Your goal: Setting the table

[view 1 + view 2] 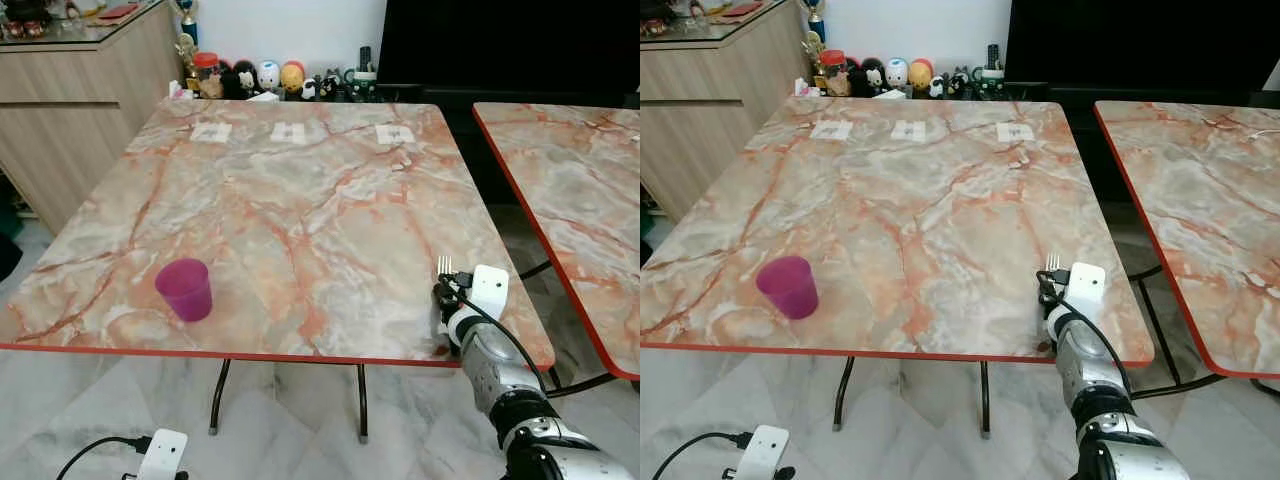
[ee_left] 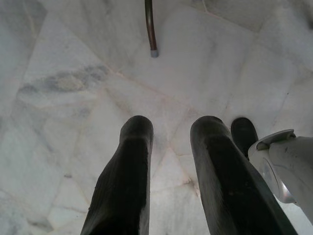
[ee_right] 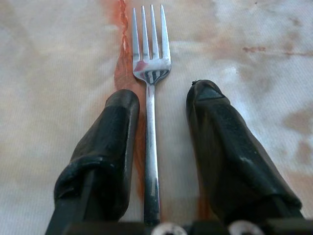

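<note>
Right wrist view: open right tool straddles fork, tines pointing away along fingers.

A cup stands on the table at lower left of the frame. A fork lies at lower right near the front edge, between the right gripper's parted fingers.

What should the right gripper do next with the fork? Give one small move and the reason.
Probably close the right gripper on the fork's handle to grasp it. The fork seems to lie flat on the marble near the front right edge, tines pointing away, and the fingers stand apart on either side of its handle, one close beside it, so it looks ready to be grasped. The purple cup stands far to the left, out of the way.
</note>
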{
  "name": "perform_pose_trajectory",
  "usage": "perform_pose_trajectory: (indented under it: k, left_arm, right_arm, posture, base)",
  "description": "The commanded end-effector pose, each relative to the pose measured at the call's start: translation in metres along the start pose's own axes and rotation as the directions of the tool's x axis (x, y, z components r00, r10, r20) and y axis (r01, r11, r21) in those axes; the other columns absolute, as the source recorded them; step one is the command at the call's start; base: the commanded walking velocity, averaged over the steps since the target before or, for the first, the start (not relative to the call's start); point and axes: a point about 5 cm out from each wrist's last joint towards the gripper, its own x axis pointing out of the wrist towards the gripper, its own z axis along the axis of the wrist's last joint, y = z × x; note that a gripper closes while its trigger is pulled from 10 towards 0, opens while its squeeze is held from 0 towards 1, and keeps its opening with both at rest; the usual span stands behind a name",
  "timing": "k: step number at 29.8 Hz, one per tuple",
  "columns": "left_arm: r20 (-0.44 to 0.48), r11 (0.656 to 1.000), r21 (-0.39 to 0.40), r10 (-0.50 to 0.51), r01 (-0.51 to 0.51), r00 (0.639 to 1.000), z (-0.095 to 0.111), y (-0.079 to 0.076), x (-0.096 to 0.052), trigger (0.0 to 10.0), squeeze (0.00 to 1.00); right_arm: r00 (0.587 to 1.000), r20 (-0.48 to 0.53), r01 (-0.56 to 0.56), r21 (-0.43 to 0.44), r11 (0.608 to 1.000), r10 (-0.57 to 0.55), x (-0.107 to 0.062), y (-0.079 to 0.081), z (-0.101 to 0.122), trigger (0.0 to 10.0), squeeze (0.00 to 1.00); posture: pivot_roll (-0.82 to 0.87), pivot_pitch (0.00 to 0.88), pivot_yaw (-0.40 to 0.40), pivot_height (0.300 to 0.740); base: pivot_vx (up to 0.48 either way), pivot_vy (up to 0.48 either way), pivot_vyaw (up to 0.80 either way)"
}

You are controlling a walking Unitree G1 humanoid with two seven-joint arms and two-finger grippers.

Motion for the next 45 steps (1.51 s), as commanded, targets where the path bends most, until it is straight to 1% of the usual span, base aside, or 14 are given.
perform_pose_trajectory:
  k: [1, 19, 25, 28, 30, 31, 33, 34, 35, 38, 39, 43, 44, 45]
  left_arm:
    - [-0.014, 1.000, -0.003, -0.004, 0.004, 1.000, -0.003, 0.001, -0.001, 10.0, 0.00]
    - [-0.013, 1.000, -0.008, -0.002, 0.001, 1.000, -0.004, 0.001, -0.001, 10.0, 0.00]
    - [-0.018, 1.000, 0.001, -0.005, 0.005, 1.000, -0.005, 0.001, -0.001, 10.0, 0.00]
    - [-0.021, 1.000, 0.005, -0.006, 0.006, 1.000, -0.006, 0.001, -0.001, 10.0, 0.00]
    - [-0.020, 1.000, 0.006, -0.006, 0.006, 1.000, -0.006, 0.001, -0.001, 10.0, 0.00]
    - [-0.020, 1.000, 0.006, -0.006, 0.006, 1.000, -0.006, 0.001, -0.001, 10.0, 0.00]
    - [-0.018, 1.000, 0.005, -0.004, 0.004, 1.000, -0.005, 0.001, -0.001, 10.0, 0.00]
    - [-0.018, 1.000, 0.006, -0.003, 0.003, 1.000, -0.005, 0.001, -0.001, 10.0, 0.00]
    - [-0.020, 1.000, 0.002, -0.001, 0.001, 1.000, -0.006, 0.001, -0.001, 10.0, 0.00]
    - [-0.029, 1.000, 0.007, -0.004, 0.004, 1.000, -0.008, -0.001, -0.002, 10.0, 0.00]
    - [-0.032, 1.000, 0.007, -0.006, 0.006, 0.999, -0.008, -0.001, -0.002, 10.0, 0.00]
    - [-0.032, 1.000, -0.001, -0.002, 0.002, 0.999, -0.008, -0.001, -0.002, 10.0, 0.00]
    - [-0.028, 1.000, -0.002, 0.004, -0.004, 1.000, -0.008, -0.001, -0.002, 10.0, 0.00]
    - [-0.026, 1.000, -0.002, 0.008, -0.008, 1.000, -0.007, 0.000, -0.001, 10.0, 0.00]
  right_arm:
    - [0.997, -0.076, 0.007, 0.000, 1.000, -0.007, -0.002, -0.002, -0.016, 0.0, 0.00]
    - [0.997, -0.081, -0.008, -0.009, 1.000, 0.007, -0.003, -0.002, -0.021, 0.0, 0.00]
    - [0.997, -0.083, -0.001, -0.010, 1.000, 0.001, -0.006, -0.004, -0.027, 0.0, 0.00]
    - [0.999, -0.042, 0.004, -0.012, 1.000, -0.005, -0.007, -0.005, -0.026, 0.0, 0.00]
    - [0.999, 0.036, 0.000, -0.010, 1.000, 0.001, -0.008, -0.005, -0.019, 0.0, 0.00]
    - [0.999, 0.036, 0.000, -0.010, 1.000, 0.001, -0.008, -0.005, -0.019, 0.0, 0.00]
    - [0.991, 0.130, -0.007, -0.038, 0.999, 0.012, -0.010, -0.005, -0.008, 0.1, 0.00]
    - [0.985, 0.171, -0.015, -0.041, 0.999, 0.022, -0.011, -0.005, -0.003, 4.3, 0.00]
    - [0.970, 0.243, -0.021, -0.044, 0.999, 0.031, -0.015, -0.004, 0.005, 10.0, 0.00]
    - [0.952, 0.303, -0.015, -0.060, 0.998, 0.033, -0.019, -0.004, 0.011, 10.0, 0.00]
    - [0.939, 0.341, 0.000, -0.110, 0.994, 0.038, -0.023, -0.003, 0.014, 10.0, 0.00]
    - [0.893, 0.442, 0.009, -0.208, 0.978, 0.085, -0.034, 0.002, 0.025, 10.0, 0.00]
    - [0.864, 0.488, 0.000, -0.240, 0.971, 0.120, -0.041, 0.006, 0.032, 10.0, 0.00]
    - [0.852, 0.506, -0.001, -0.255, 0.967, 0.134, -0.044, 0.007, 0.035, 10.0, 0.00]
  posture:
    - [0.08, 0.022, -0.003, 0.740]
    - [0.08, 0.021, -0.003, 0.740]
    - [0.08, 0.000, -0.005, 0.740]
    - [0.09, 0.000, -0.007, 0.740]
    - [0.09, 0.000, -0.007, 0.740]
    - [0.09, 0.000, -0.007, 0.740]
    - [0.08, 0.000, -0.007, 0.740]
    - [0.07, 0.000, -0.005, 0.740]
    - [0.07, 0.000, -0.005, 0.740]
    - [0.07, 0.000, -0.003, 0.740]
    - [0.07, 0.000, -0.004, 0.740]
    - [0.08, 0.000, -0.008, 0.740]
    - [0.07, 0.000, -0.008, 0.740]
    - [0.07, 0.000, -0.008, 0.740]
  base:
    - [0.000, 0.000, 0.00]
    - [0.000, 0.000, 0.00]
    - [0.000, 0.000, 0.00]
    - [0.000, 0.000, 0.00]
    - [0.000, 0.000, 0.00]
    - [0.000, 0.000, 0.00]
    - [0.000, 0.000, 0.00]
    - [0.000, 0.000, 0.00]
    - [0.000, 0.000, 0.00]
    - [0.000, 0.000, 0.00]
    - [0.000, 0.000, 0.00]
    - [0.000, 0.000, 0.00]
    - [0.000, 0.000, 0.00]
    - [0.000, 0.000, 0.00]
